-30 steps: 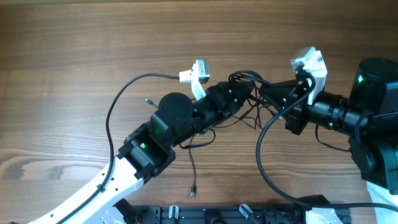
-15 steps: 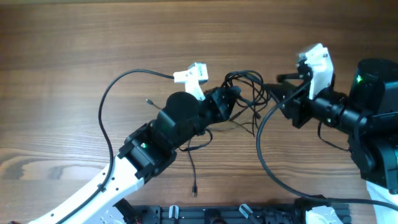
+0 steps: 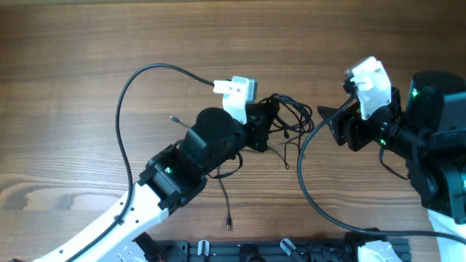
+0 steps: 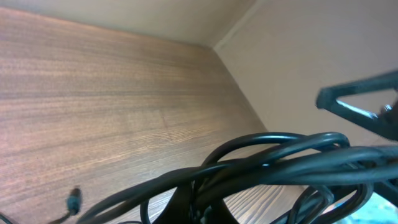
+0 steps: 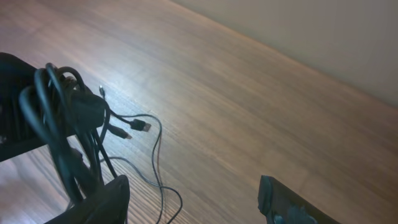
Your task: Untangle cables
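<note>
Thin black tangled cables [image 3: 290, 116] sit bunched near the centre of the wooden bench [image 3: 73, 65], clamped in our left claw [image 3: 268, 122]. Our right claw [image 3: 328, 120] has just released them, spread wide and backed toward three o'clock, so we likely need to regrasp a strand.
</note>
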You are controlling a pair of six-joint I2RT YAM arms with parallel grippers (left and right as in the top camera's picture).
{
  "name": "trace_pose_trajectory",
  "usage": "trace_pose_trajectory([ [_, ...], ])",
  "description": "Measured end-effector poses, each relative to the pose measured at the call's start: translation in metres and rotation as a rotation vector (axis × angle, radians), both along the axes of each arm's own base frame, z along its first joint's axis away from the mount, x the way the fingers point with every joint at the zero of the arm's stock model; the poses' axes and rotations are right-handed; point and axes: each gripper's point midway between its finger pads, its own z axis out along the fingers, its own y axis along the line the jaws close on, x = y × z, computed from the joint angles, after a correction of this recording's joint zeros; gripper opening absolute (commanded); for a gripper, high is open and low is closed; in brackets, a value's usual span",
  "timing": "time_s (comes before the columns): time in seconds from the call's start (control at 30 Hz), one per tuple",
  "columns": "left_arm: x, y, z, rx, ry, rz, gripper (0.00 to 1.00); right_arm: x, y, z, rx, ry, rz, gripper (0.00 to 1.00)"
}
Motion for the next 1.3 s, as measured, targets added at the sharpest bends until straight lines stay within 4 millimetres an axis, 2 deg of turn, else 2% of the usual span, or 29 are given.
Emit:
trace_pose_trajectory([
  [0.1, -0.003, 0.001, 0.006, 0.013, -0.039, -0.022, 0.04, -0.006, 0.014, -0.007, 0.018, 0.034, 0.103, 0.67],
  [0.27, -0.005, 0.003, 0.011, 0.014, -0.064, -0.024, 0.04, -0.016, 0.031, -0.004, 0.056, 0.024, 0.231, 0.66],
  [0.57, 0.004, 0.02, -0.01, 0.106, -0.024, 0.071, 0.04, -0.005, 0.014, -0.009, 0.013, 0.041, 0.101, 0.68],
  [0.7, 0.005, 0.024, -0.015, 0.13, -0.013, 0.091, 0.04, -0.014, 0.029, -0.003, 0.029, 0.0, 0.242, 0.68],
  [0.8, 0.004, 0.024, -0.016, 0.131, -0.012, 0.089, 0.04, -0.028, 0.049, 0.007, 0.059, -0.071, 0.425, 0.72],
  [0.93, -0.003, 0.014, -0.011, 0.116, -0.026, 0.059, 0.04, -0.035, 0.057, 0.012, 0.069, -0.115, 0.511, 0.71],
  [0.97, -0.007, 0.01, -0.008, 0.105, -0.035, 0.045, 0.04, -0.036, 0.058, 0.013, 0.069, -0.122, 0.522, 0.69],
  [1.0, -0.01, 0.005, -0.005, 0.094, -0.045, 0.032, 0.04, -0.036, 0.058, 0.013, 0.07, -0.125, 0.528, 0.61],
  [1.03, -0.013, 0.0, -0.001, 0.079, -0.057, 0.019, 0.04, -0.037, 0.059, 0.014, 0.071, -0.128, 0.533, 0.29],
  [1.07, -0.015, -0.002, 0.002, 0.071, -0.064, 0.01, 0.04, -0.037, 0.059, 0.014, 0.071, -0.13, 0.537, 0.13],
  [1.1, -0.018, -0.005, 0.004, 0.063, -0.071, 0.002, 0.04, -0.037, 0.059, 0.014, 0.065, -0.135, 0.54, 0.06],
  [1.3, -0.02, -0.006, 0.003, 0.069, -0.068, -0.001, 0.04, -0.026, 0.049, 0.01, 0.042, -0.106, 0.438, 0.04],
])
